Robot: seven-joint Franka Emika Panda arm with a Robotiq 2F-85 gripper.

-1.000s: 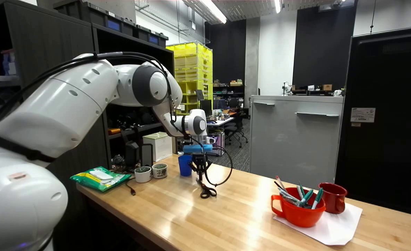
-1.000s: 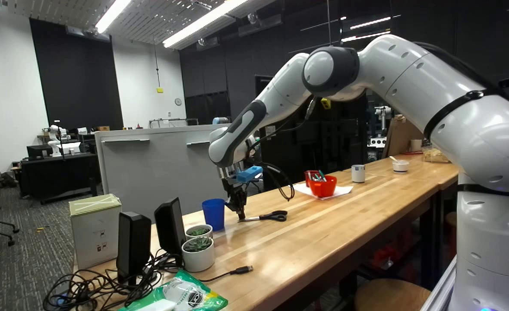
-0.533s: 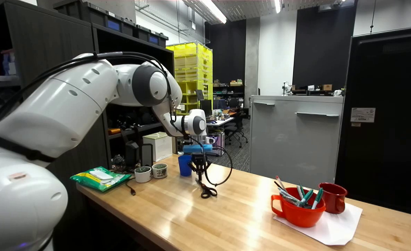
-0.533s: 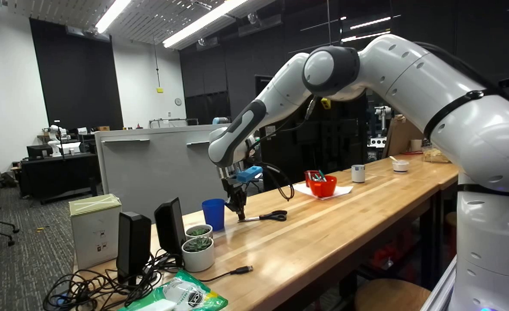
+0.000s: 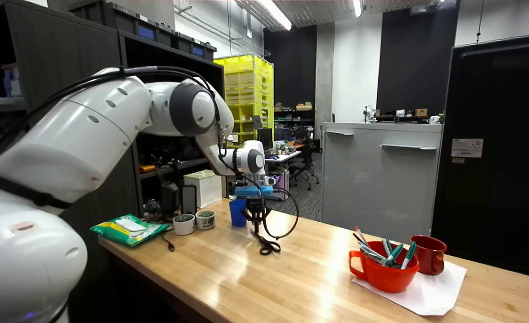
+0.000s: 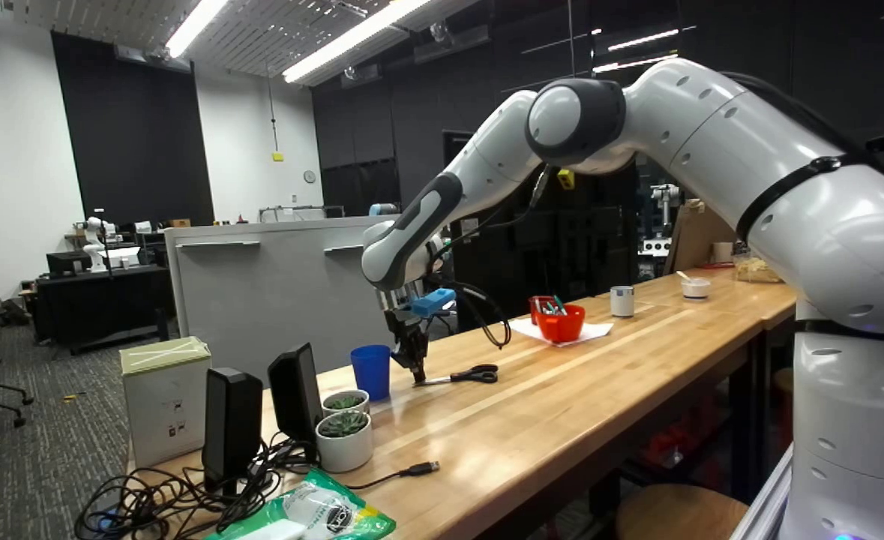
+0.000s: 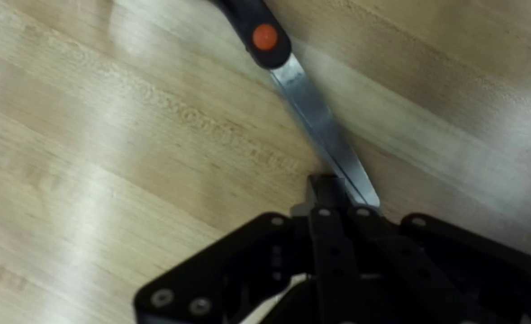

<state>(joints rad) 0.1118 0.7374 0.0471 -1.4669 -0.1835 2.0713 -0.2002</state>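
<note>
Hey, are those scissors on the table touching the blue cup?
Apart. In an exterior view, a strip of tabletop shows between the blade end of the scissors and the blue cup.

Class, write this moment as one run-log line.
gripper: shut, beside scissors, contact unclear | scissors: flat on wooden table | blue cup: upright nearby

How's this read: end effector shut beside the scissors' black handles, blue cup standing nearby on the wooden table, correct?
Not quite: the end effector is shut beside the blade tip of the scissors, not the black handles, as the wrist view shows. The blue cup standing nearby on the wooden table is right.
</note>
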